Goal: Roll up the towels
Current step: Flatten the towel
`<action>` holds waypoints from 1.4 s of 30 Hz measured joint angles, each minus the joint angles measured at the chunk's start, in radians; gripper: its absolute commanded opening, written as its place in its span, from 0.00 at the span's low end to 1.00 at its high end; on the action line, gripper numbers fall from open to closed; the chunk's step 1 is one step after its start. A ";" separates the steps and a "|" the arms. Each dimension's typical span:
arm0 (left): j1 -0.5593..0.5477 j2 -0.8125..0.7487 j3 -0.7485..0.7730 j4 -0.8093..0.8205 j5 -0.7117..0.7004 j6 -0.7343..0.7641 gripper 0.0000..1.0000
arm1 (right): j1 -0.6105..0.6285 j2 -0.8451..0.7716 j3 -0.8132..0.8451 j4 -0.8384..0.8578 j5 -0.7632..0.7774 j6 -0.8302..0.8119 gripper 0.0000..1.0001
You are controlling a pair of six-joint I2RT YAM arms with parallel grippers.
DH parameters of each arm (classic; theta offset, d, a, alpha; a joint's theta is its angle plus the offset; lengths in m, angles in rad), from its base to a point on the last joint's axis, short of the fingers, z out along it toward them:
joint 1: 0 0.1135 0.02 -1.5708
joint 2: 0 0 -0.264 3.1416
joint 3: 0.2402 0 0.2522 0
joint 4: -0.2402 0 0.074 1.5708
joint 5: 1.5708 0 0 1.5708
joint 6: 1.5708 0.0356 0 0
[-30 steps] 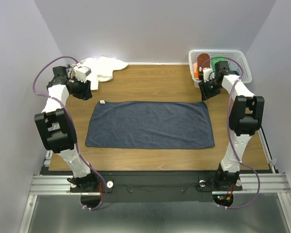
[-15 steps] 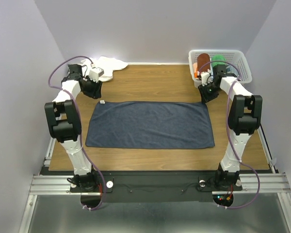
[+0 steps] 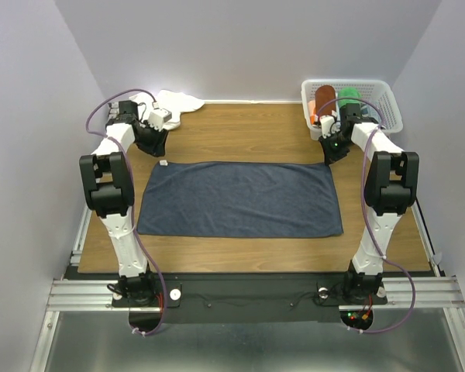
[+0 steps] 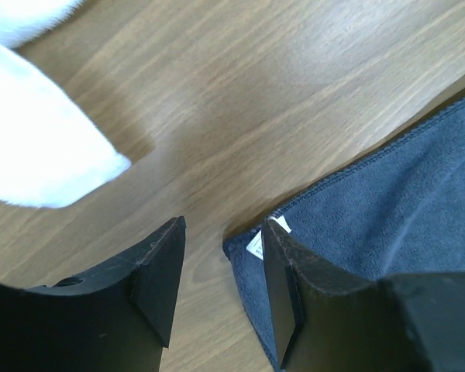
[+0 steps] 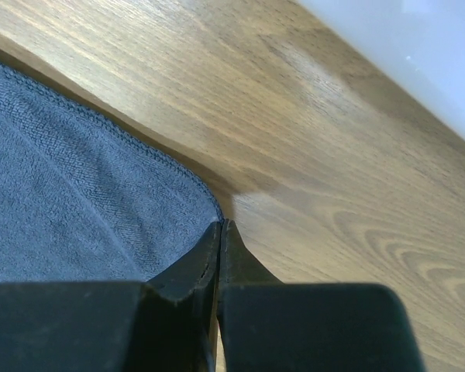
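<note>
The dark blue-grey towel (image 3: 240, 199) lies flat and spread out in the middle of the table. The white towel (image 3: 174, 105) is crumpled at the back left. My left gripper (image 3: 158, 147) is open just above the blue towel's far left corner; in the left wrist view (image 4: 223, 232) its fingers straddle the corner edge by the small white label (image 4: 256, 244), with the white towel (image 4: 31, 147) behind. My right gripper (image 3: 328, 155) is shut, its tip (image 5: 220, 225) at the blue towel's (image 5: 62, 178) far right corner, which is pinched between the jaws.
A white basket (image 3: 387, 101) at the back right holds a rolled rust-brown towel (image 3: 323, 99) and a green towel (image 3: 349, 98), close behind my right wrist. Bare wood shows around the blue towel.
My left arm has swung inward and its gripper has come nearer the blue towel's far left corner. My right gripper has shifted slightly toward the far right corner.
</note>
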 measured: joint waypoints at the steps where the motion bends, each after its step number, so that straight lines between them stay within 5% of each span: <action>1: -0.002 0.015 0.007 -0.006 -0.002 0.005 0.55 | 0.000 0.000 0.000 0.000 0.000 0.000 0.01; 9: -0.005 0.063 0.014 -0.074 -0.006 0.036 0.51 | 0.000 0.000 0.000 -0.001 0.000 -0.006 0.01; 14: -0.005 0.065 0.014 -0.074 -0.007 0.039 0.26 | 0.000 0.000 0.000 -0.002 0.000 -0.010 0.01; 18: -0.005 0.073 0.014 -0.076 -0.004 0.041 0.18 | 0.000 0.000 0.000 -0.003 0.002 -0.015 0.01; 20: -0.005 0.076 0.014 -0.084 -0.001 0.044 0.22 | 0.000 0.000 0.000 -0.003 0.007 -0.017 0.01; 23: -0.005 0.076 0.021 -0.105 0.009 0.050 0.47 | 0.000 0.000 0.000 -0.003 0.008 -0.017 0.01; 26: -0.005 0.076 0.025 -0.114 0.016 0.052 0.52 | 0.000 0.000 0.000 -0.003 0.008 -0.017 0.01; 42: 0.031 0.076 0.083 -0.103 0.028 0.011 0.45 | 0.000 0.000 0.000 -0.004 0.008 -0.017 0.01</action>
